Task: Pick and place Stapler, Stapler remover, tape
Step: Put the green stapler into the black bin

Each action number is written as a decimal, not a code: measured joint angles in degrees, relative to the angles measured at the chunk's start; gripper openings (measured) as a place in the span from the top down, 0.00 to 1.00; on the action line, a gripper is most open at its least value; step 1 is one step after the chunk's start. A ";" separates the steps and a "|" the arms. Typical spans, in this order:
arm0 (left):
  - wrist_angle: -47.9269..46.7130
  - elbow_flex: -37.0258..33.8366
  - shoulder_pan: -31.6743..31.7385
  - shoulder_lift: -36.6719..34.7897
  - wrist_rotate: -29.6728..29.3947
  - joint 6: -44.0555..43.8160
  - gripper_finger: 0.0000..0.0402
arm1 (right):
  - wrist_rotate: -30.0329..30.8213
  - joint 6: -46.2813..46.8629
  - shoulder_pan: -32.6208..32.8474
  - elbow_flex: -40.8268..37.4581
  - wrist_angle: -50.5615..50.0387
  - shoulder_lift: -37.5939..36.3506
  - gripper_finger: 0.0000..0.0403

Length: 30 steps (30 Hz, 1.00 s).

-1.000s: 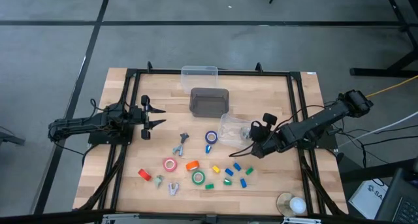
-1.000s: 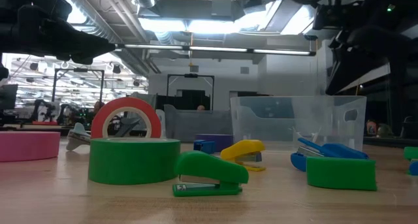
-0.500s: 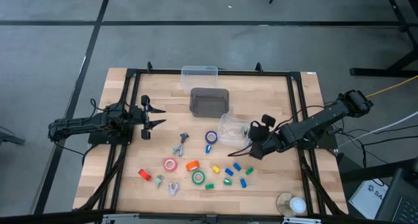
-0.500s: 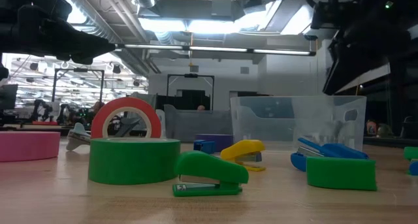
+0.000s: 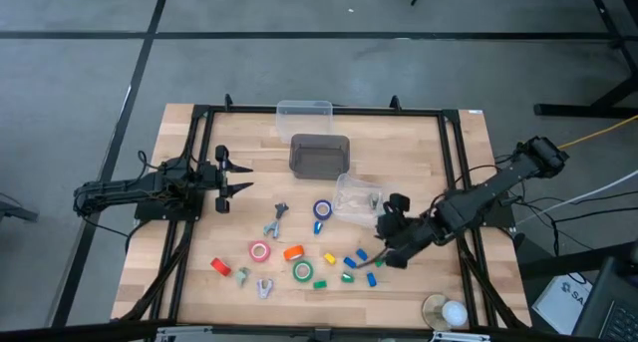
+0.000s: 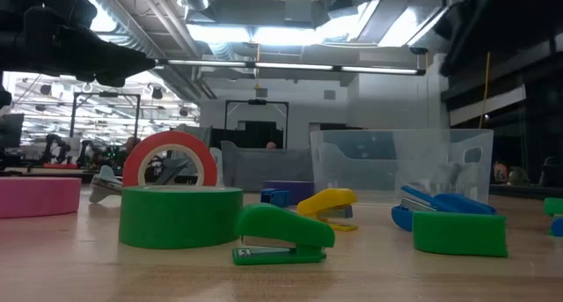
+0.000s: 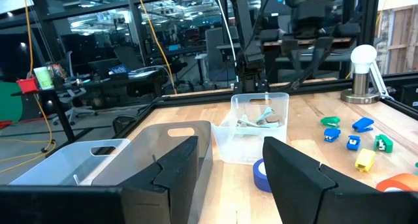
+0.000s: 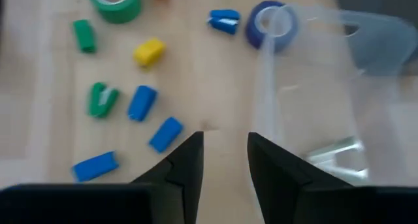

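The right gripper (image 5: 384, 244) hangs over the wooden surface (image 5: 239, 153) just beside the small clear bin (image 5: 356, 194), jaws parted narrowly and empty — the right wrist view shows bare wood in the gap. Just ahead of those jaws lie small staplers, a blue stapler (image 8: 165, 133) nearest, another blue one (image 8: 141, 101) and a green stapler (image 8: 99, 98) beyond. Farther out sit the tape rolls: a blue roll (image 8: 267, 24) touching the bin's wall, a green roll (image 8: 117, 1) well off, a pink roll (image 5: 259, 250) beyond that.

The left gripper (image 5: 221, 178) waits well apart from all of it, jaws partly open and empty.

The staplers look like light, stiff plastic with smooth rounded backs — likely to skid or twist if pinched at an end. A grip across the narrow width at mid-body seems safest. The tape rolls are rigid rings; one jaw inside the core and one outside should hold.
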 joint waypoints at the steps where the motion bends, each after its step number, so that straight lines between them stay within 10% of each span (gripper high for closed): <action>1: 0.00 0.02 0.00 -0.01 0.00 0.01 0.58 | -0.14 1.17 0.96 0.00 0.07 0.00 0.69; 16: 0.00 0.01 0.00 0.00 0.00 -0.01 0.58 | 0.00 8.37 8.19 0.00 5.74 0.00 0.70; 30: 0.00 0.01 -0.02 0.01 0.00 -0.01 0.58 | -0.91 5.63 10.42 -0.02 10.85 1.08 0.98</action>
